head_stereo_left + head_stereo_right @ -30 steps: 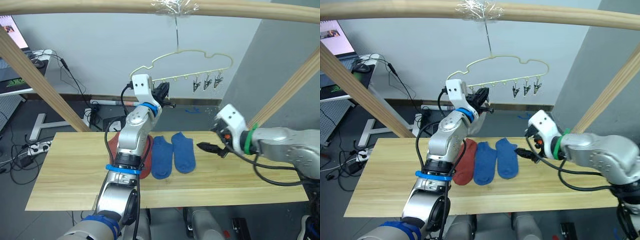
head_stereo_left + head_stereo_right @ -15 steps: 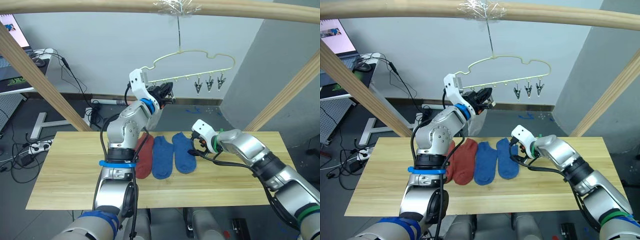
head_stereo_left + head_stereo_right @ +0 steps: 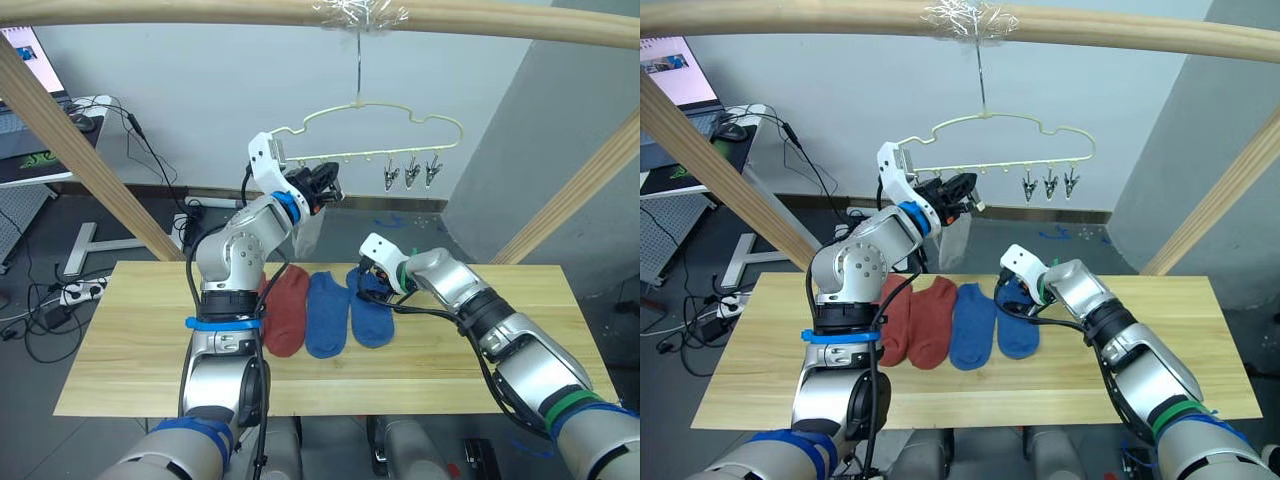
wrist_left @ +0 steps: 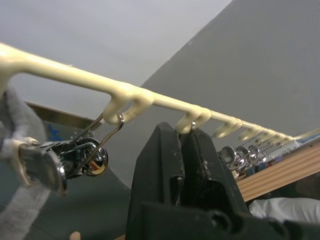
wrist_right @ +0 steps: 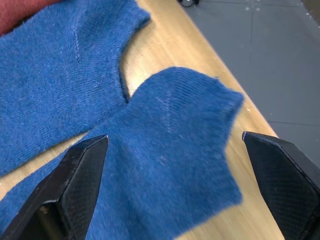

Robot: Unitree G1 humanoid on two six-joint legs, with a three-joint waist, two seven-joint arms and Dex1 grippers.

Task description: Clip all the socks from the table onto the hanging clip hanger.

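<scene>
A pale yellow-green clip hanger (image 3: pixel 350 156) hangs from the top beam, with silver clips (image 3: pixel 409 170) along its bar. My left gripper (image 3: pixel 325 184) is up at the bar, shut on one clip (image 4: pixel 192 125). A light grey sock (image 3: pixel 309 232) hangs from the neighbouring clip (image 4: pixel 40 165). On the table (image 3: pixel 130 340) lie two rust-red socks (image 3: pixel 933 320) and two blue socks (image 3: pixel 326 312) side by side. My right gripper (image 3: pixel 375 282) is open, low over the far cuff of the right blue sock (image 5: pixel 170 150), one finger on either side of it.
Slanted wooden poles (image 3: pixel 60 140) stand at the back left and back right (image 3: pixel 570 190), under a horizontal beam (image 3: pixel 200 10). A desk with a monitor (image 3: pixel 30 100) and cables on the floor lie behind the table.
My right arm has swung in from the right side of the table to the right blue sock's cuff. The left gripper has stayed at the hanger bar, shifting slightly.
</scene>
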